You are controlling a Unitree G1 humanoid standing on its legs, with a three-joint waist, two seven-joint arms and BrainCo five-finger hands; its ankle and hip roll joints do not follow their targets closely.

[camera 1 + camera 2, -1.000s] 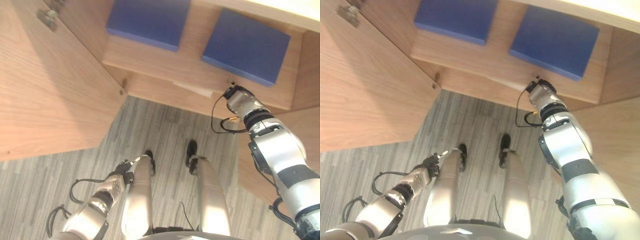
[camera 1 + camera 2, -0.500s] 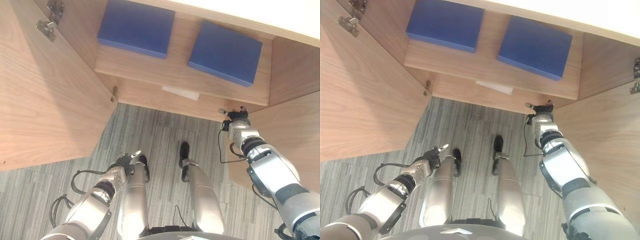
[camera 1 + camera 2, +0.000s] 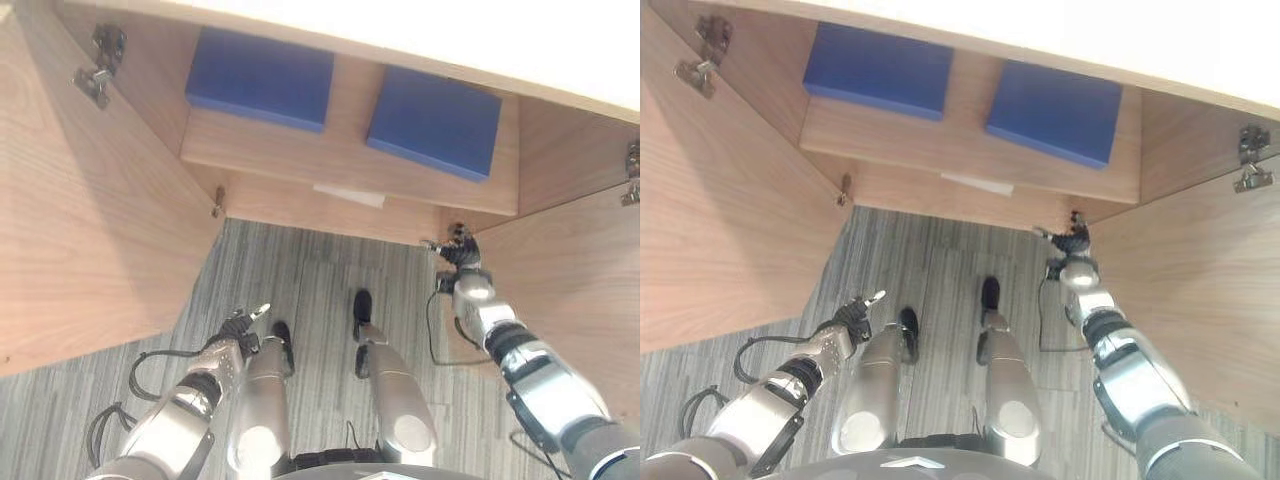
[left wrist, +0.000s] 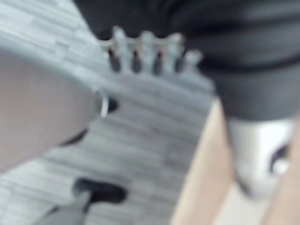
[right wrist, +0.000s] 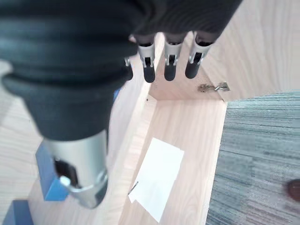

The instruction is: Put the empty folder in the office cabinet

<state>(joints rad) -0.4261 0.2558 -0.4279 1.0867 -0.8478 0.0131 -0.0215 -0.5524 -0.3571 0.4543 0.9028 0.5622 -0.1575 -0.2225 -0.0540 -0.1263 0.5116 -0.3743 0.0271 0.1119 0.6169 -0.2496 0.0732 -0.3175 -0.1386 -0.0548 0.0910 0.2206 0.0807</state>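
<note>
Two blue folders lie flat on the cabinet's upper shelf, one on the left and one on the right. My right hand hangs at the lower right corner of the cabinet opening, below the right folder. Its fingers are straight and hold nothing. My left hand hangs low over the floor at the left. Its fingers are straight and empty too.
The wooden cabinet stands open, with its left door and right door swung out to either side. A white sheet lies on the bottom shelf. Grey striped carpet covers the floor in front.
The camera has tipped, showing more of the cabinet. My right hand has drawn back from the shelf's front edge and moved to the lower right corner. The left hand stays low.
</note>
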